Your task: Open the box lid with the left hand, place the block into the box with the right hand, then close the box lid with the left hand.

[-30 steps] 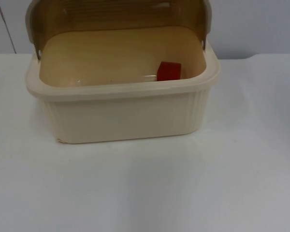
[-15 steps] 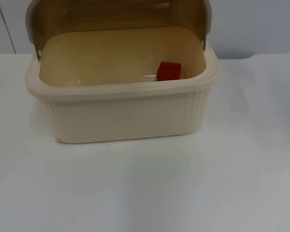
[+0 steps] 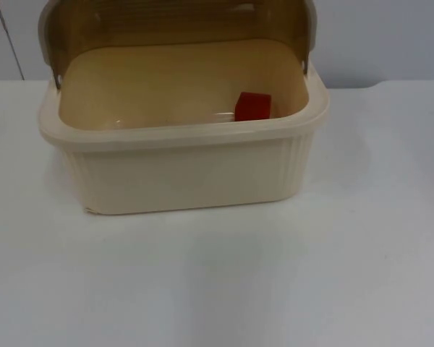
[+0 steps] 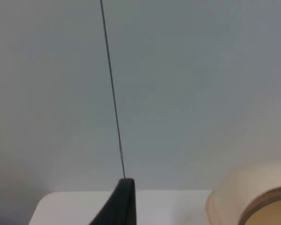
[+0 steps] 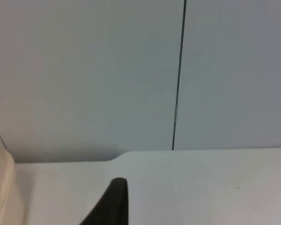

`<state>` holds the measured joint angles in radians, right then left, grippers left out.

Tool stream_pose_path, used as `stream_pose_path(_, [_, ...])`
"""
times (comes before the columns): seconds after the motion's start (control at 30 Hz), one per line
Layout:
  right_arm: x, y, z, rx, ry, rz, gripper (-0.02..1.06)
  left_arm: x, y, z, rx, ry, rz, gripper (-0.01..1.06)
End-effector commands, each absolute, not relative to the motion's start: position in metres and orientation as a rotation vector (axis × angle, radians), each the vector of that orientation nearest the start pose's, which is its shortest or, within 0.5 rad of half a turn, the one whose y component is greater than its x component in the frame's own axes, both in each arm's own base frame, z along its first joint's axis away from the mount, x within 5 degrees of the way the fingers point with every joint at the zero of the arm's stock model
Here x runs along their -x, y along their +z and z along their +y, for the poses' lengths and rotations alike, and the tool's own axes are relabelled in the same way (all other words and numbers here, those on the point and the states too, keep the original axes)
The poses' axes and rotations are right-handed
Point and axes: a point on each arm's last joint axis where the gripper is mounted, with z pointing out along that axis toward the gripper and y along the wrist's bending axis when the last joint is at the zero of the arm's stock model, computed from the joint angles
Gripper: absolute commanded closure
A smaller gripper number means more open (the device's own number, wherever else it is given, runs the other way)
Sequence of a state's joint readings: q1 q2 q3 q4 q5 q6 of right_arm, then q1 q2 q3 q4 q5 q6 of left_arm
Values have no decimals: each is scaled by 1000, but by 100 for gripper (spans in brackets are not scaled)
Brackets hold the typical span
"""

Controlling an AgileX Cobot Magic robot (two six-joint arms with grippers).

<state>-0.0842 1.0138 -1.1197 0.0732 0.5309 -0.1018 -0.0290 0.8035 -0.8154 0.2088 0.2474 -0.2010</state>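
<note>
With the lid [image 3: 177,25] raised and the block [image 3: 252,106] already lying inside the box [image 3: 181,170], only closing remains; the left gripper [image 4: 124,201] and right gripper [image 5: 113,201] wait aside, both empty, whether open or closed unclear.

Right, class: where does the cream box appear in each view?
Top view: box mid-table, lid open, red block inside.
Left wrist view: box, rounded cream corner, before the grey partition wall.
Right wrist view: box, cream edge, where table meets wall.
Shared landmark: the grey partition wall.
</note>
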Motion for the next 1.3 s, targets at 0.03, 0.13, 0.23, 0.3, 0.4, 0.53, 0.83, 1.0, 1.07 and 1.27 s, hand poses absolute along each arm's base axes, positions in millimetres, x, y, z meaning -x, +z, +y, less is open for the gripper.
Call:
stream_pose_path(0.03, [-211, 419, -9, 19, -65, 1929, -1, -168, 386, -1, 12, 12, 1712, 0])
stream_pose_path(0.13, [-211, 419, -6, 46, -56, 1920, -1, -168, 386, -1, 12, 12, 1712, 0])
stream_pose_path(0.23, [-211, 419, -6, 45, -57, 1920, -1, -168, 386, -1, 43, -10, 1713, 0])
stream_pose_path(0.3, [-211, 419, -6, 45, -57, 1920, -1, -168, 386, -1, 95, -56, 1718, 0])
stream_pose_path(0.4, [-211, 419, -6, 45, -57, 1920, -1, -167, 384, -1, 160, -110, 1730, 0])
stream_pose_path(0.53, [-211, 420, -6, 45, -59, 1918, -1, -167, 383, -1, 164, -106, 1744, 0])
stream_pose_path(0.83, [-211, 420, -6, 46, -62, 1912, -1, -169, 387, -1, 133, -84, 1696, 0])
stream_pose_path(1.0, [-211, 420, -6, 46, -62, 1912, -1, -180, 375, 0, 151, -66, 1821, 0])
stream_pose_path(1.07, [-211, 420, -6, 46, -62, 1912, -1, -189, 365, -2, 40, 18, 1899, 0])
stream_pose_path(1.27, [-211, 420, -6, 46, -62, 1912, -1, -220, 348, -28, -315, 103, 1952, 0])
